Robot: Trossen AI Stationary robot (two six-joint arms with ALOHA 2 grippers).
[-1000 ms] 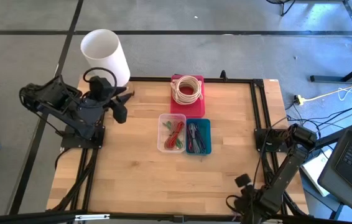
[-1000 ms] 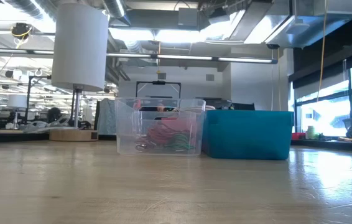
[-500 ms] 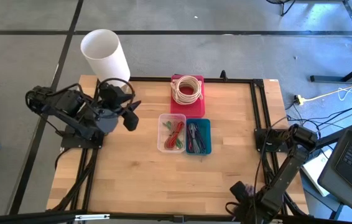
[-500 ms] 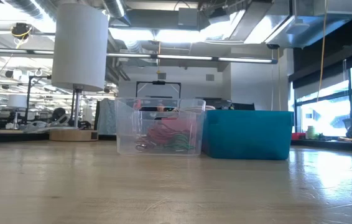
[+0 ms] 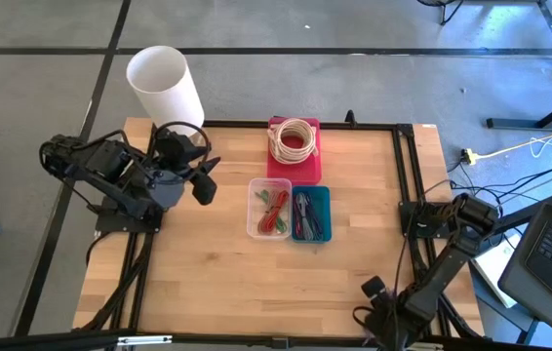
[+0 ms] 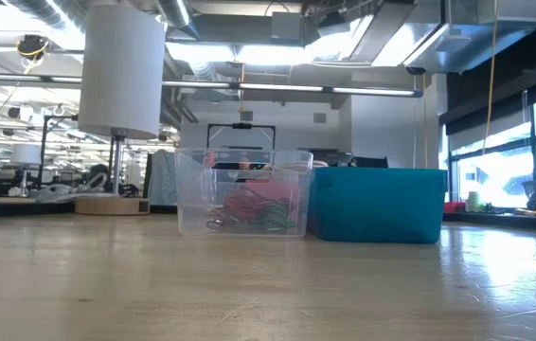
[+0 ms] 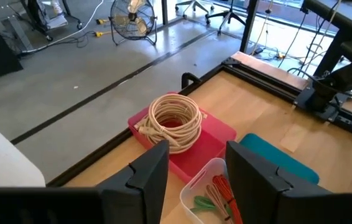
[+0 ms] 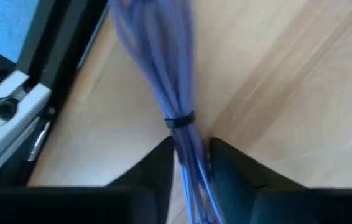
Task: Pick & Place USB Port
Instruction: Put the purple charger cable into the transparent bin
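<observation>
A pink tray (image 5: 294, 146) holds a coil of white cable (image 7: 175, 121). In front of it stand a clear bin (image 5: 270, 208) with red and green cables and a teal bin (image 5: 311, 214) with blue cables. My left gripper (image 5: 204, 182) hangs open over the table's left part, left of the bins, holding nothing; in its wrist view (image 7: 191, 180) the fingers frame the tray and clear bin. My right gripper (image 5: 374, 289) is low at the table's near right edge, part open and closing on a blue-violet cable bundle (image 8: 163, 68). No gripper shows in the low view. My right gripper has the blue-violet cable bundle between its two fingers (image 8: 154, 171), not yet pinched, just behind the black tie (image 8: 179, 120) that binds the strands. The bundle runs on ahead of the fingers over the wooden table top. Whether it rests on the wood or hangs clear, I cannot tell.
A tall white cylinder (image 5: 164, 86) stands at the table's far left corner, behind my left arm. A black frame rail (image 5: 408, 185) runs along the table's right edge, close to my right gripper (image 8: 58, 56). Bare wood lies in front of the bins (image 5: 256, 283).
My left gripper has moved a little toward the table's right and near side, closer to the clear bin, then held still. It stays open. The bins and tray have not moved.
</observation>
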